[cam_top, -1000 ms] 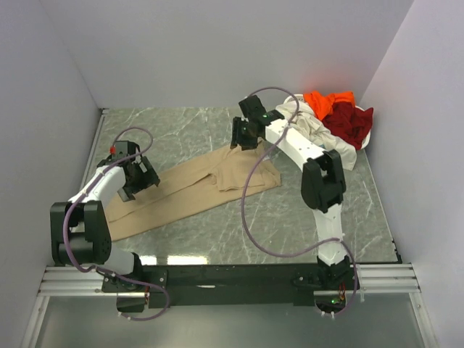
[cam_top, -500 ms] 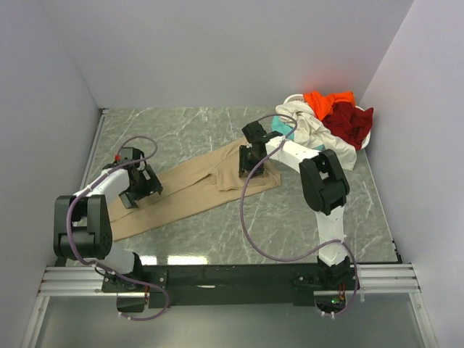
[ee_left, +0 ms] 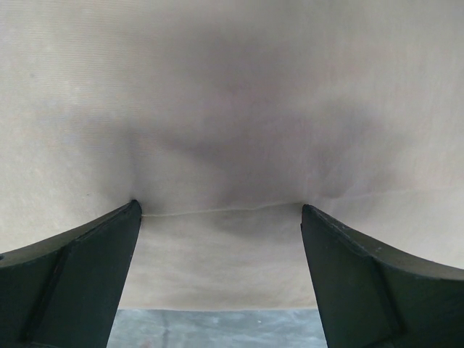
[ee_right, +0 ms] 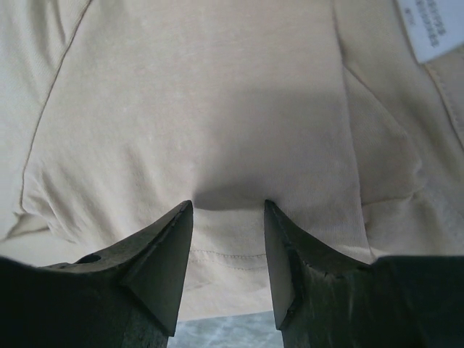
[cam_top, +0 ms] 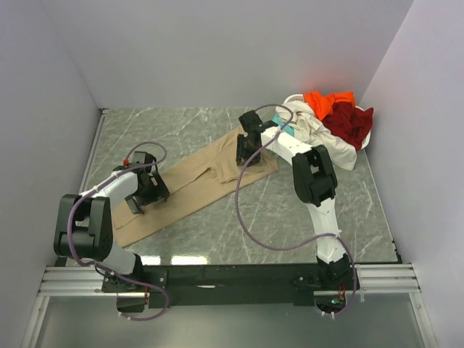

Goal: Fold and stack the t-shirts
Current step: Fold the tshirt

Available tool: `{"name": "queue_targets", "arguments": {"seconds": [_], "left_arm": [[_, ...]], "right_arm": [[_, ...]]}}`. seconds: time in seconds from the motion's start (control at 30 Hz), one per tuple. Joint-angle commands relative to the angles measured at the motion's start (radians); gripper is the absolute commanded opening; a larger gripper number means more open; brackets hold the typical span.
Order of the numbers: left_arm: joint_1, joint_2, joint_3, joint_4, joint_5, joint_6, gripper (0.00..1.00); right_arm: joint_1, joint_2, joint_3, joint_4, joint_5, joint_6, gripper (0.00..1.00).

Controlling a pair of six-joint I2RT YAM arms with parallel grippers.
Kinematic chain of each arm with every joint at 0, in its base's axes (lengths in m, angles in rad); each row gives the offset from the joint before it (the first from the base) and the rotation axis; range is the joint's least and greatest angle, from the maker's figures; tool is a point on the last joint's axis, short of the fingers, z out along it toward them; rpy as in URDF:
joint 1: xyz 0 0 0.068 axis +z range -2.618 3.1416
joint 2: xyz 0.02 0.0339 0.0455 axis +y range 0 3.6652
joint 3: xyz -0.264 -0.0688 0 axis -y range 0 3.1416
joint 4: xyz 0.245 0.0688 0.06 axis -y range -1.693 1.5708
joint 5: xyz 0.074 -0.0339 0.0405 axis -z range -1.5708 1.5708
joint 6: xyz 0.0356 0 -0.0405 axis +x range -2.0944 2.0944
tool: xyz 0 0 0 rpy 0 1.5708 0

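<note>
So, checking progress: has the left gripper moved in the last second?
Yes. The left gripper shifted slightly toward the table's near edge, staying over the tan trousers.

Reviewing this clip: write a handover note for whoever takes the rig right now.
Left end effector: open, tips on the near-left end of the large pair of tan cloth trousers.
Right end effector: open, tips on its far-right end.
It lies as a long strip on the marble table.
Cream-white shirt, bright orange shirt, dark red shirt, teal shirt: heaped far right.
Nothing stacked; tan fold unfinished, four unfolded.
</note>
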Motion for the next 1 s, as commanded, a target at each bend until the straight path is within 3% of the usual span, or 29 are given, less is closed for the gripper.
{"name": "queue_targets", "arguments": {"seconds": [0.0,0.23,0.37,0.67,0.83,0.97], "left_arm": [[-0.05,-0.006,-0.034,-0.026,0.061,-0.08,0.98],[-0.144,-0.035,-0.086,-0.011,0.118,-0.149,0.98],[-0.179,-0.094,-0.1,-0.022,0.126,-0.164,0.98],[-0.182,-0.278,-0.058,-0.105,0.074,-0.186,0.99],[-0.182,-0.228,-0.023,-0.14,-0.038,-0.164,0.99],[-0.182,-0.186,-0.054,-0.067,-0.066,-0.166,0.99]], "right_arm": [[-0.036,0.109,0.091,-0.05,0.07,-0.018,0.52],[-0.068,0.236,0.363,-0.133,0.047,-0.02,0.52],[-0.072,0.258,0.403,-0.124,0.034,-0.015,0.52],[-0.071,0.149,0.383,-0.074,0.03,0.002,0.54],[-0.062,0.019,0.279,-0.042,0.052,-0.005,0.54],[-0.04,-0.044,0.181,-0.024,0.043,-0.001,0.54]]}}
